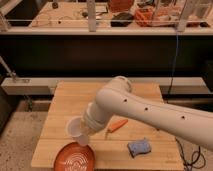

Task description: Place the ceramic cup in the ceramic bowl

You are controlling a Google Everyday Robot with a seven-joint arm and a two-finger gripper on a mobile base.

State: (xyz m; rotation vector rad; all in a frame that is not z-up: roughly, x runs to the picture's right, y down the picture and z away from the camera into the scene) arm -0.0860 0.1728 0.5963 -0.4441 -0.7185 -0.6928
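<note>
The white ceramic cup (76, 132) is held tilted at the end of my arm, well above the far rim of the orange-red ceramic bowl (75, 157). The bowl sits at the front left of the wooden table (65, 100) and shows a pale spiral inside. My gripper (86, 131) is shut on the cup; the arm's wrist hides most of it.
An orange carrot-like object (118, 125) lies mid-table, partly behind my arm. A blue sponge (138, 147) lies at the front right. My large white arm (150, 112) crosses the table's right half. A dark shelf unit stands behind the table.
</note>
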